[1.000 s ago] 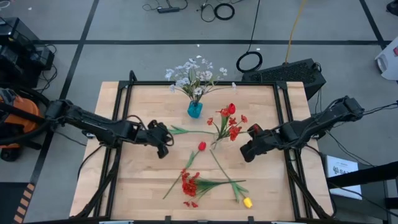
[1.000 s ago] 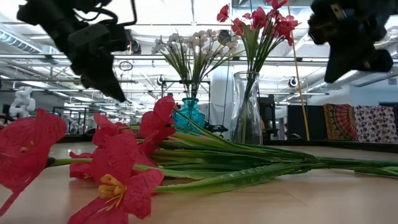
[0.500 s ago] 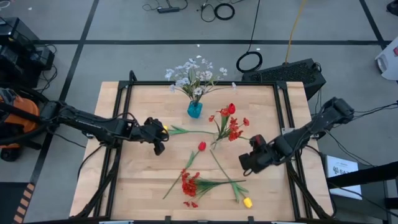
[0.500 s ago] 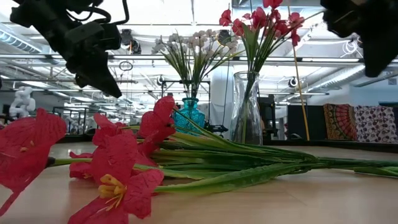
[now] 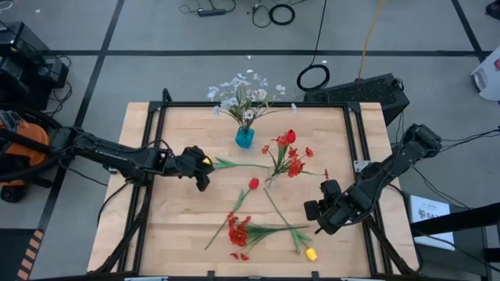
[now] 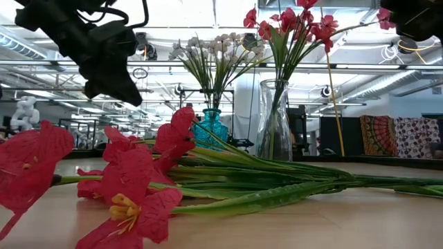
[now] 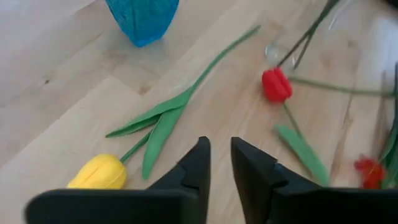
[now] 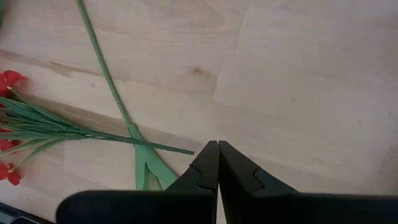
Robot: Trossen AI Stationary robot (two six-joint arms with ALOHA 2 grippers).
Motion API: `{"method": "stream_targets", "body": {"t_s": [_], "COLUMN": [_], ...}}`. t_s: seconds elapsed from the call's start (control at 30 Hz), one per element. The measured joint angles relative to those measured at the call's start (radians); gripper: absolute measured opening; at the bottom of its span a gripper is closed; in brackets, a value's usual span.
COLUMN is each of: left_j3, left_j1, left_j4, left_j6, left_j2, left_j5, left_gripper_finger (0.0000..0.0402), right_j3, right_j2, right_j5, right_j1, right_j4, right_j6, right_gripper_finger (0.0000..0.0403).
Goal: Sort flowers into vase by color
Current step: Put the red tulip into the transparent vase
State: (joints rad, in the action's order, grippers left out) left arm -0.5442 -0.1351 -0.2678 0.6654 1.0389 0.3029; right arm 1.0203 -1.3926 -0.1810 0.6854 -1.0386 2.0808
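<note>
Four loose flowers lay on the counter [image 5: 156, 234]: a yellow tulip [image 5: 205, 161] at left centre of the high view beside the left pincer [image 5: 202, 173], a red tulip [image 5: 253, 183] in the middle, a red cluster spray [image 5: 237, 232] at lower centre, and a second yellow tulip [image 5: 311, 254] near the bottom edge. The blue vase [image 5: 244, 137] held white blossoms [image 5: 244, 92]; the clear vase [image 6: 275, 128] held red flowers [image 5: 290, 154].

The left pincer hovered with its fingers slightly apart, holding nothing. The right pincer [image 5: 316, 211], at lower right, was closed and empty.

The left pincer would probably do best to open wider, straddle the near tulip's stem below the bloom, and close gently.
</note>
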Motion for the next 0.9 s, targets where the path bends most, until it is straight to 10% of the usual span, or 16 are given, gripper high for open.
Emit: {"method": "stream_targets", "body": {"t_s": [0.47, 0.9], "left_j3": [-0.023, -0.436], "left_j1": [0.004, -0.077], "left_j4": [0.147, -0.133], "left_j6": [-0.047, -0.043], "left_j2": [0.015, 0.407], "left_j5": [-0.018, 0.022], "left_gripper_finger": [0.0134, 0.0134], "right_j3": [0.0, 0.0], "right_j2": [0.0, 0.0], "right_j5": [-0.005, -0.006], "right_j1": [0.004, 0.008], "right_j4": [-0.022, -0.081], "right_j6": [-0.067, -0.25], "right_gripper_finger": [0.0, 0.0]}}
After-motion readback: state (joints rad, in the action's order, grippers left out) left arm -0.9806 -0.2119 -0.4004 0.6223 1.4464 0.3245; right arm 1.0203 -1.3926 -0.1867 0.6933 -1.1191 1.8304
